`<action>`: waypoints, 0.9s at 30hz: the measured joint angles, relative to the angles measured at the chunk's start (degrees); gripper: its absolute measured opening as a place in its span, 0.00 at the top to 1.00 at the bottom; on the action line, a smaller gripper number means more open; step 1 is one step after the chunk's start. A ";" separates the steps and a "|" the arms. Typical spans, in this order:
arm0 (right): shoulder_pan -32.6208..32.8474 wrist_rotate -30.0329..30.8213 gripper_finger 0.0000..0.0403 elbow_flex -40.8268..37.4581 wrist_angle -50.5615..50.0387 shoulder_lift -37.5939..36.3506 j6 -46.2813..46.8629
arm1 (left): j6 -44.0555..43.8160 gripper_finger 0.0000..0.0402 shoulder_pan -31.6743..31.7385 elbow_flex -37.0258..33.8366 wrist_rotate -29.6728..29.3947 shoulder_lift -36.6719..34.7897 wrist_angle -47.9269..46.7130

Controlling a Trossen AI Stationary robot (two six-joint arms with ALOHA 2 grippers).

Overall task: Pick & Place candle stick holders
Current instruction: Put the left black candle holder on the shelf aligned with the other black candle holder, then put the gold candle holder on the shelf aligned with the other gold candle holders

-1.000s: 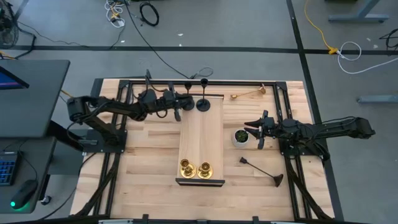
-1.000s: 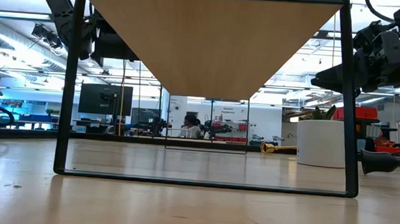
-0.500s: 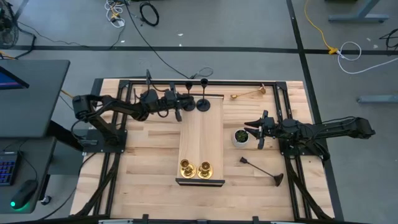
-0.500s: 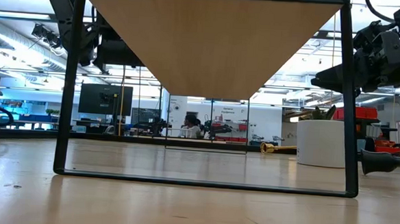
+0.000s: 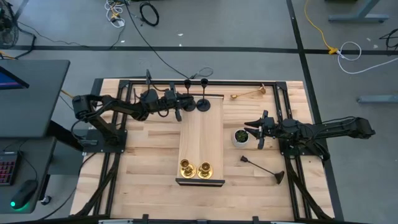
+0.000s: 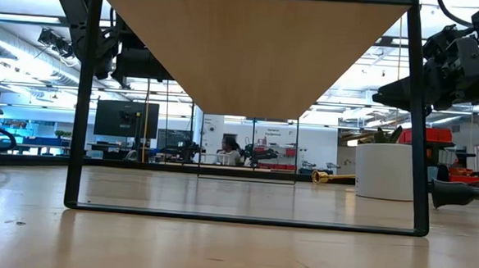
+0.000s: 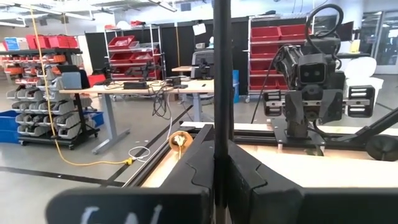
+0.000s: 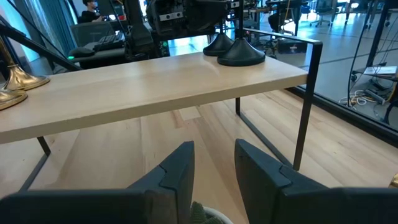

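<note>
A wooden shelf (image 5: 200, 140) stands mid-table. Two brass candle stick holders (image 5: 186, 167) (image 5: 204, 168) stand at its near end. Two black ones stand at its far end: one free (image 5: 203, 103), and one (image 5: 187, 101) with my left gripper (image 5: 181, 107) shut on its stem. A third brass holder (image 5: 249, 93) lies on its side at the far right. A third black one (image 5: 264, 169) lies on its side at the near right. My right gripper (image 5: 256, 132) stands open beside the white plant pot (image 5: 240, 136), with nothing between its fingers (image 8: 180, 168). My left gripper pinches the black holder's thin stem (image 7: 221, 134) between its two fingers (image 7: 202, 177). The fingers come in level from the table's left and lie across the stem. The holder stands upright with its round base (image 8: 217, 46) on the shelf's far end.
The shelf's black metal legs (image 6: 83, 101) frame the space under it. The bare middle of the shelf top (image 5: 200, 134) lies between the black pair and the brass pair. Black frame rails (image 5: 292, 112) run along the table's sides.
</note>
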 joint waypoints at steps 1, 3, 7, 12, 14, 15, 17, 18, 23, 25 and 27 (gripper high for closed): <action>-0.02 0.00 0.72 -0.01 0.00 -0.02 0.00 | 0.00 0.93 0.00 0.00 -0.04 0.00 0.00; -0.01 0.01 0.72 -0.01 0.00 0.00 0.00 | 0.04 0.93 0.00 0.00 -0.07 0.00 0.00; -0.02 0.00 0.72 -0.02 0.00 -0.02 0.00 | 0.13 0.93 0.00 0.00 -0.04 0.02 -0.04; 0.00 0.52 0.72 -0.02 0.03 -0.02 -5.42 | -0.02 0.91 0.00 0.00 0.02 0.02 -0.04; -0.02 1.30 0.72 0.00 0.00 -0.02 -9.35 | -1.00 0.88 0.00 0.00 0.04 0.02 -0.04; -0.02 1.49 0.72 -0.01 -0.01 -0.02 -10.24 | -1.19 0.85 -0.01 -0.01 0.06 0.02 -0.06; -0.02 1.50 0.72 -0.02 0.01 -0.01 -10.69 | -1.42 0.80 -0.02 -0.02 0.07 0.02 -0.26; -0.01 1.50 0.72 0.00 0.02 -0.02 -10.64 | -1.43 0.77 -0.02 -0.02 0.07 0.02 -0.43; 0.00 1.49 0.72 0.00 0.24 0.00 -8.74 | -1.40 0.63 -0.02 -0.02 0.07 0.02 -0.41; -0.02 1.51 0.72 0.00 0.67 -0.02 -7.67 | -1.38 0.58 -0.02 -0.02 0.07 0.02 -0.35; 0.00 1.49 0.72 -0.02 1.33 0.00 -7.47 | -1.33 0.54 -0.02 -0.02 0.07 0.02 -0.35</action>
